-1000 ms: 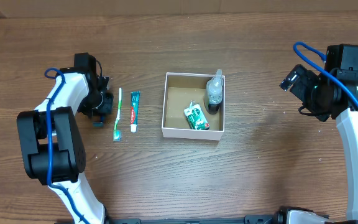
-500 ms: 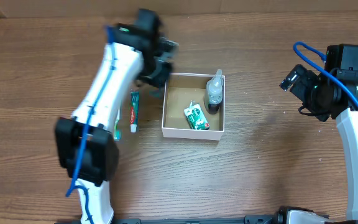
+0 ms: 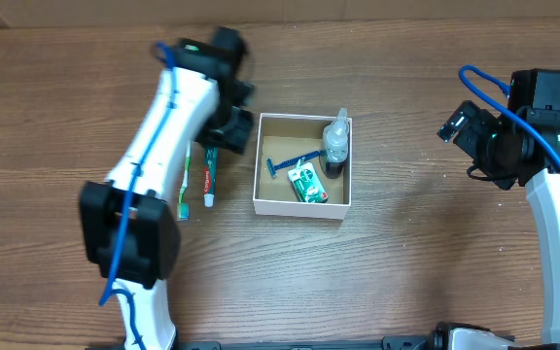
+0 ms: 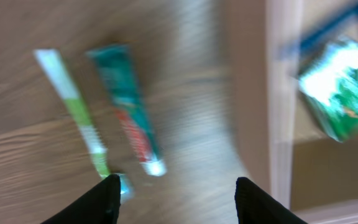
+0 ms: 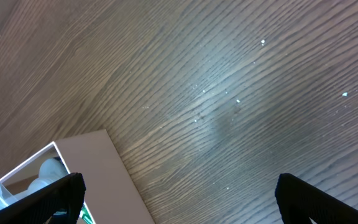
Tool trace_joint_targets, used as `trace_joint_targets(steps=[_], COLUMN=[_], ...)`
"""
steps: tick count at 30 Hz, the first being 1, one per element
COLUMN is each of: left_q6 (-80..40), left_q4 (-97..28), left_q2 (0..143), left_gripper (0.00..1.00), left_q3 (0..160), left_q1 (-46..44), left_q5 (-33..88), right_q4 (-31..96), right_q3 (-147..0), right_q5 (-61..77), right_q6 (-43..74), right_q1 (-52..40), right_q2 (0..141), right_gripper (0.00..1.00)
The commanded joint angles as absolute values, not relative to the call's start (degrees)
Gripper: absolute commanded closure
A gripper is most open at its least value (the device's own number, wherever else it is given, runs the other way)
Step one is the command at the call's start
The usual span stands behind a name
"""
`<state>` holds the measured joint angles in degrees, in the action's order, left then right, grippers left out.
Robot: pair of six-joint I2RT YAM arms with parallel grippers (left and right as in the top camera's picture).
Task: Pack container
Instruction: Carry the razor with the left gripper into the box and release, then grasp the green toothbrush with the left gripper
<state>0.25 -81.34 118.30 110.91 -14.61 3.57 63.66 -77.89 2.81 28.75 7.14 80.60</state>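
Observation:
The container (image 3: 259, 165), a square white-walled box with a brown inside, holds a blue razor (image 3: 282, 165), a green box (image 3: 307, 183) and a clear bottle (image 3: 335, 143). A green and white toothbrush (image 3: 185, 180) and a teal toothpaste tube (image 3: 210, 175) lie on the table left of it. My left gripper (image 3: 222, 138) is open and empty, over the table just left of the container's far left corner. In the blurred left wrist view my left gripper (image 4: 176, 199) hangs above the toothpaste (image 4: 126, 115), the toothbrush (image 4: 73, 106) and the container wall (image 4: 281, 106). My right gripper (image 3: 458, 126) is open and empty, far right of the container.
The right wrist view shows my right gripper (image 5: 179, 199) over bare wood, with the container's corner (image 5: 98, 168) and the bottle (image 5: 42, 174) at lower left. The table top is brown wood.
My left arm swung from the far left to the container's far left corner. The blue razor now lies in the container. The gripper has drawn back a little to the left. The right arm has not moved.

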Motion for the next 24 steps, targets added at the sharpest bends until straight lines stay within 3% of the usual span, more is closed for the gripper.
trace_joint_targets(steps=[1, 6, 17, 18, 20, 21, 24], left_q6=[0.7, 3.1, 3.8, 3.8, 3.6, 3.6, 3.9], left_q4=[-77.6, -69.2, -50.6, -50.1, -50.5, -52.8, -62.0], left_q2=[116.2, 116.9, 116.9, 116.9, 116.9, 116.9, 116.4], left_gripper=[0.37, 0.38, 0.58, 0.64, 0.89, 0.96, 0.96], left_q3=[110.3, 96.1, 76.9, 76.6, 76.9, 78.7, 88.5], left_q1=[-4.7, 0.0, 0.1, 0.1, 0.1, 0.1, 0.0], left_q5=[4.1, 4.0, 3.4, 3.4, 3.6, 3.6, 3.4], right_q4=[63.4, 63.4, 63.4, 63.4, 63.4, 63.4, 63.4], right_q3=[-78.7, -78.7, -78.7, -78.7, -78.7, -78.7, -78.7], right_q5=[2.9, 2.9, 2.9, 2.9, 2.9, 2.9, 2.9], right_q6=[29.2, 29.2, 29.2, 29.2, 29.2, 29.2, 29.2], right_q1=[7.3, 7.3, 7.3, 7.3, 7.3, 7.3, 7.3], right_q2=[80.6, 80.6, 80.6, 80.6, 80.6, 80.6, 80.6], right_gripper=[0.00, 0.00, 0.00, 0.00, 0.00, 0.00, 0.00])
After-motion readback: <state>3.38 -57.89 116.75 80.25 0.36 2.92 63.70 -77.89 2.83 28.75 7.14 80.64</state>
